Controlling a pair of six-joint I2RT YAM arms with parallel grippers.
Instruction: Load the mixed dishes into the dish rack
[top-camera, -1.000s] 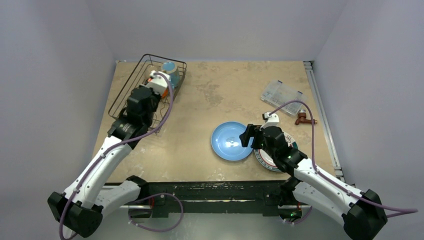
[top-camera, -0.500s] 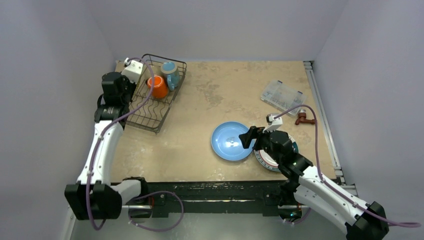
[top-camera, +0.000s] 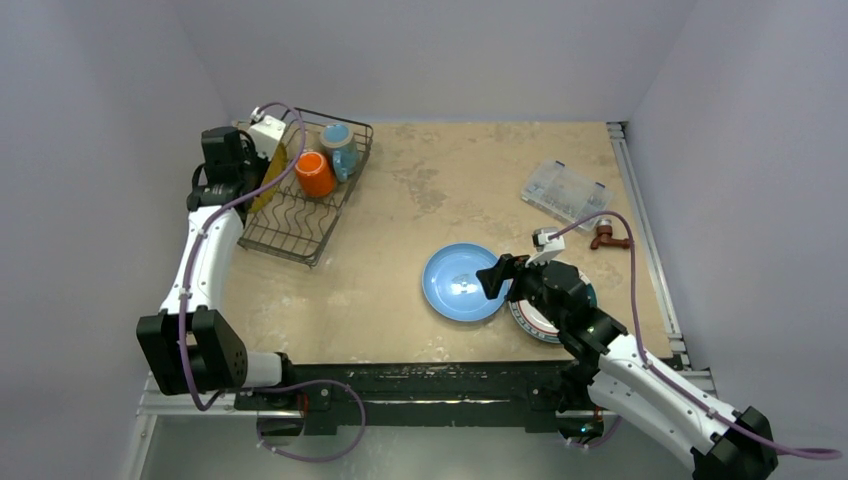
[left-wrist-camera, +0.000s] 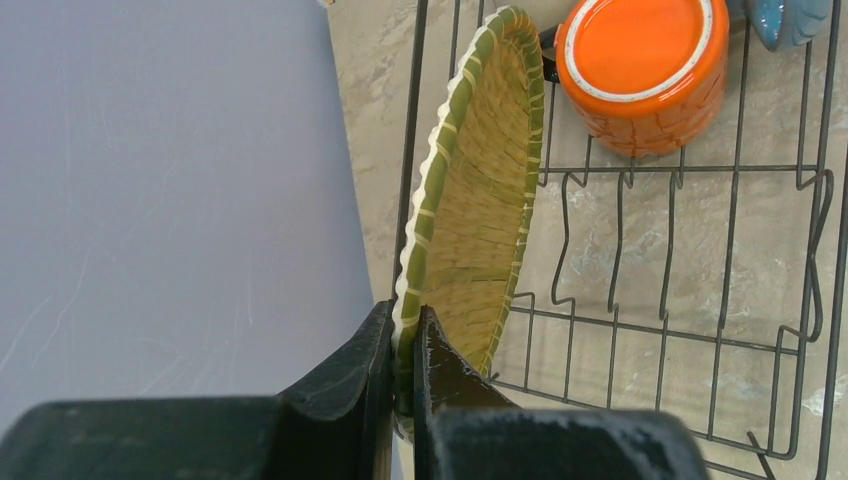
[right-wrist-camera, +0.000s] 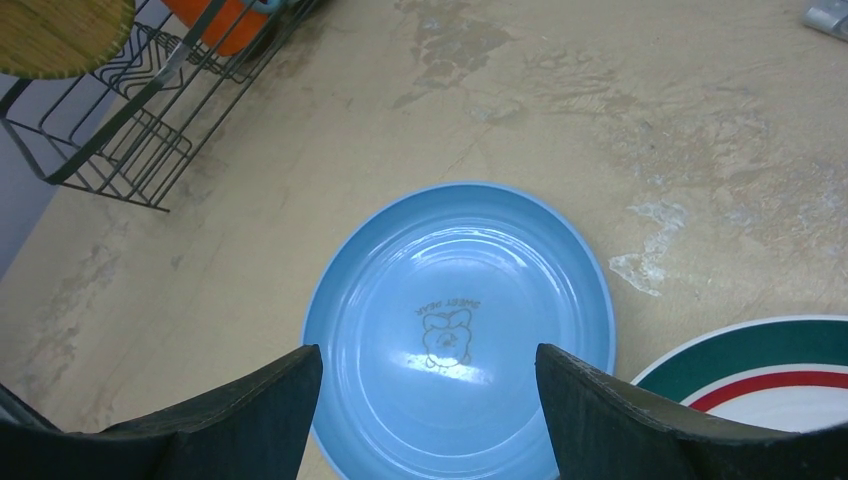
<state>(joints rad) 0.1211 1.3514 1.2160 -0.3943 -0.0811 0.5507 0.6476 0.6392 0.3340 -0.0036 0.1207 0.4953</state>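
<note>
The tan desk (top-camera: 450, 180) holds everything. The biggest thing on it is the black wire dish rack (top-camera: 295, 222), in the upper left of the top view.

The yellow woven plate (left-wrist-camera: 475, 210) is up on its edge along the left side of the rack, right by the side wires. Standing like that, it takes little room and leaves space for more plates. I cannot tell if its bottom edge rests on the rack floor yet.

The plain blue plate (right-wrist-camera: 460, 330) lies flat on the desk, in the lower middle of the top view, well away from the rack. A white plate with a teal rim (right-wrist-camera: 760, 345) lies just beside it to the right, partly under the right arm. Both still need loading.

The orange cup (left-wrist-camera: 640, 70) sits upside down at the far end of the rack, so water could run out. The blue mug (top-camera: 340, 140) is next to it.

The left claw (left-wrist-camera: 405, 330) is pinched tight on the rim of the yellow woven plate, keeping it upright. If it lets go too soon, I think the plate could tip over.

The right claw (right-wrist-camera: 425, 355) is spread wide with nothing in it. It hangs over the right edge of the blue plate, likely to grab that one next.
</note>
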